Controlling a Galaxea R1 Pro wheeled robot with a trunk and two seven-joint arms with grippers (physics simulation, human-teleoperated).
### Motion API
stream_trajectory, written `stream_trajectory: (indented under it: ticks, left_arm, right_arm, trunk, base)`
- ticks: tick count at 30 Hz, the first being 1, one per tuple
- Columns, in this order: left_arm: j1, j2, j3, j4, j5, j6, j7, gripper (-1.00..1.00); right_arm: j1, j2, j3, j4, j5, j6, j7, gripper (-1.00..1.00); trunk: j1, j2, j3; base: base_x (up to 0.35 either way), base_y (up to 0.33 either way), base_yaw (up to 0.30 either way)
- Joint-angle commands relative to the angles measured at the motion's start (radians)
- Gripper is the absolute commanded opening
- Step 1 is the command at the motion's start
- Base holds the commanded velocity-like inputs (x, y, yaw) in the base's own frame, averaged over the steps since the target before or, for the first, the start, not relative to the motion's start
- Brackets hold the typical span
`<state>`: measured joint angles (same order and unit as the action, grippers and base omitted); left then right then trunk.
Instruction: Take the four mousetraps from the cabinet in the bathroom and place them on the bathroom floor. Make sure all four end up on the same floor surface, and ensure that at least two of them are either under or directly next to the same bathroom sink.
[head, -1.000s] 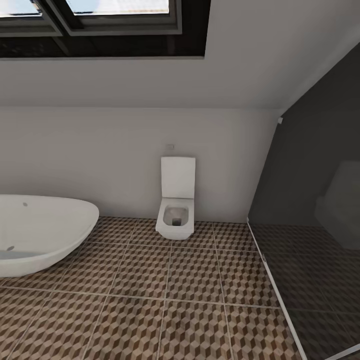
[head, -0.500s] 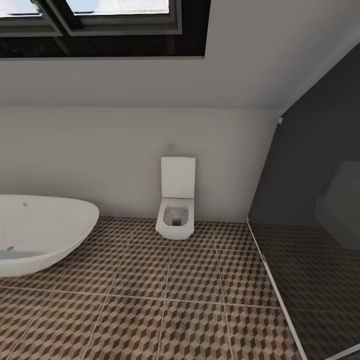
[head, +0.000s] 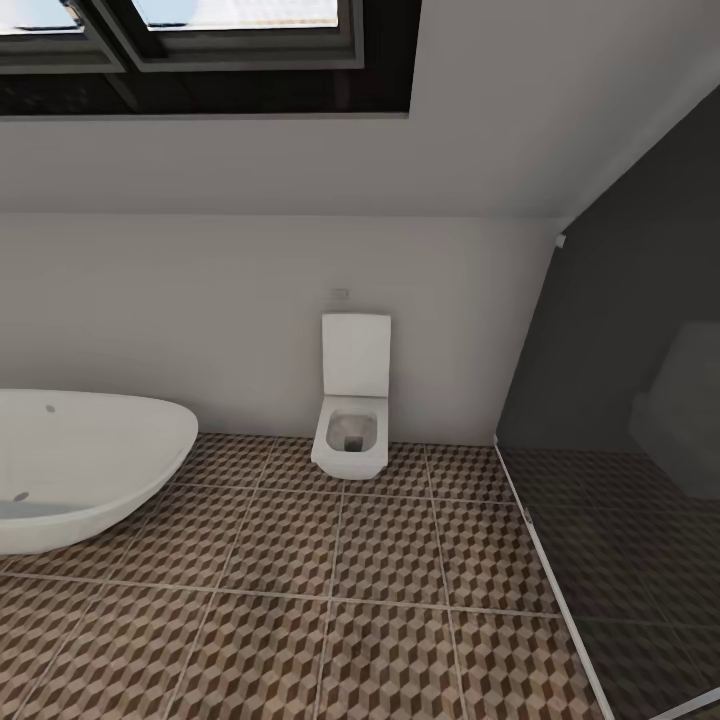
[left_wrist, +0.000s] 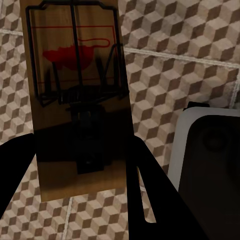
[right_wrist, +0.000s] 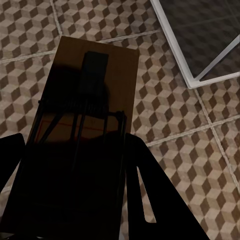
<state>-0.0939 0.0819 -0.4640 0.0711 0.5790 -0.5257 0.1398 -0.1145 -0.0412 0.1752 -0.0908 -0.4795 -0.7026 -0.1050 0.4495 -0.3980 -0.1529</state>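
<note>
- Ahead of me, head view: bathroom floor (head: 330, 600), square tiles in a brown, beige and white cube pattern with pale grout lines.
- Item: white bathtub (head: 85, 465), oval, at the left, standing on the tiles.
- Item: white toilet (head: 352, 400), square, lid raised, against the pale back wall (head: 200, 320).
- Item: dark glass panel (head: 620, 450) at the right, pale frame meeting the floor; a faint toilet reflection shows in it.
- Item: dark-framed skylights (head: 200, 40) set in the sloped ceiling above.
- Left wrist view: my left fingers (left_wrist: 75, 195), dark and in shadow, clenched on a mousetrap (left_wrist: 75, 95). Tan wooden board, dark wire frame, red spot near the far end. Held above the cube tiles, not touching them. A rounded white-edged dark part (left_wrist: 210, 150) sits beside it; I cannot tell what it is.
- Right wrist view: my right fingers (right_wrist: 70, 200) clenched on a second mousetrap (right_wrist: 85, 135), board mostly shadowed, wire frame and thin red outline visible. Held above the tiles, near the pale frame (right_wrist: 195, 55) of the glass panel.
</note>
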Motion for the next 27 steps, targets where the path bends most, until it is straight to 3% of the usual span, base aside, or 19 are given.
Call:
stream_trajectory:
  ticks: [1, 27]
  left_arm:
    - [-0.001, -0.001, -0.007, 0.003, -0.002, -0.003, 0.006, -1.0]
    - [-0.001, -0.001, -0.007, 0.003, -0.002, -0.004, 0.006, -1.0]
  right_arm:
    - [-0.001, 0.0, 0.009, -0.001, -0.002, -0.002, -0.009, -1.0]
    - [-0.001, 0.0, 0.009, -0.001, -0.002, -0.002, -0.009, -1.0]
  trunk:
    - [0.001, -0.002, -0.002]
    - [0.001, -0.002, -0.002]
  base:
    - [0.0, 0.0, 0.0]
    - [0.0, 0.0, 0.0]
